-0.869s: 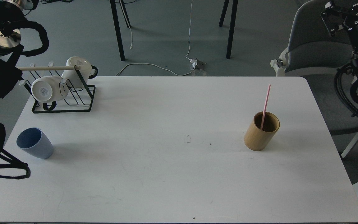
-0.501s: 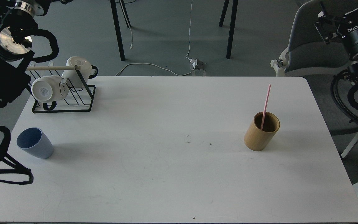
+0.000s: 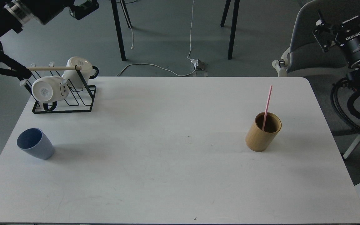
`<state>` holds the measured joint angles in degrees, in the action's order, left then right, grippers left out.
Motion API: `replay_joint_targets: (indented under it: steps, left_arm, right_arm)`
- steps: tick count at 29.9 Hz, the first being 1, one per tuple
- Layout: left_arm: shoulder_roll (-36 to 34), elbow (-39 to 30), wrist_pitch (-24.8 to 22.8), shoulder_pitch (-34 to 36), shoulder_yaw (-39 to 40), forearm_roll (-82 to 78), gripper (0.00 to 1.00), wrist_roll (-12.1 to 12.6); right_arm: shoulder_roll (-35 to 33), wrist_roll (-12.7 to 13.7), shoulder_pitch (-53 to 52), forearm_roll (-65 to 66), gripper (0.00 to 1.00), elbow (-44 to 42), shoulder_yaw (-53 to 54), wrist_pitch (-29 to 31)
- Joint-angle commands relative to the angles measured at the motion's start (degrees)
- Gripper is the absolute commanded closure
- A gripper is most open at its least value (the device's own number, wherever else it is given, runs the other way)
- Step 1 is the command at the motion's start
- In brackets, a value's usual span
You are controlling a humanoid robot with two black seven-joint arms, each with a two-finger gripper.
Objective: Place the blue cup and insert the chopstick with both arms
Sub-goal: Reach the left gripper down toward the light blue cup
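Observation:
The blue cup [image 3: 35,143] stands upright near the table's left front, with its mouth tilted toward me. The pink chopstick [image 3: 267,104] leans upright inside a tan bamboo cylinder [image 3: 263,132] on the right side of the table. My left gripper [image 3: 84,7] is high at the top left, over the floor beyond the table and far from the cup. It is dark and its fingers cannot be told apart. My right gripper [image 3: 323,32] hangs beyond the table's right far corner in front of a chair. It holds nothing I can see, and I cannot tell how its jaws stand.
A black wire rack [image 3: 64,100] with a pale wooden rod [image 3: 52,68] and two white mugs [image 3: 47,90] stands at the far left corner. The white table [image 3: 173,175] spans the view. A grey chair [image 3: 317,47] stands off the far right, and cables lie on the floor.

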<state>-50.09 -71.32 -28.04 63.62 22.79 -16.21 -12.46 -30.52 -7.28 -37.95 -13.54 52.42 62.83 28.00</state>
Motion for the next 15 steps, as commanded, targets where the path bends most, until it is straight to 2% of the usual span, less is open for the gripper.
replay_joint_targets:
  steps: [1,6,10,13,15]
  left_arm:
    - [-5.7,-5.1,0.0,-3.8,0.2,-18.9,0.01,-0.1]
    - [-11.8,-5.2,0.0,-10.1,0.2,-36.7,0.01,-0.9]
    - [-16.0,-5.1,0.4,-15.3,0.1,-47.7,0.01,-5.8]
    - [-19.1,-5.0,4.1,-18.5,-0.1,-55.0,0.03,-10.5]
    - [-20.0,-4.0,6.8,-20.9,-0.1,-59.5,0.05,-12.2]
  right_arm:
    - [-0.2,0.0,0.1,0.0,0.0,0.2,0.3,0.0]
    - [-0.2,0.0,0.8,0.0,0.0,0.1,0.4,0.0]
    - [-0.2,0.0,1.1,0.0,0.0,-0.1,0.4,0.0]
    - [-0.2,-0.1,1.1,0.0,0.0,-0.1,0.4,0.0]
    - [-0.2,-0.1,1.1,0.0,0.0,0.0,0.4,0.0]
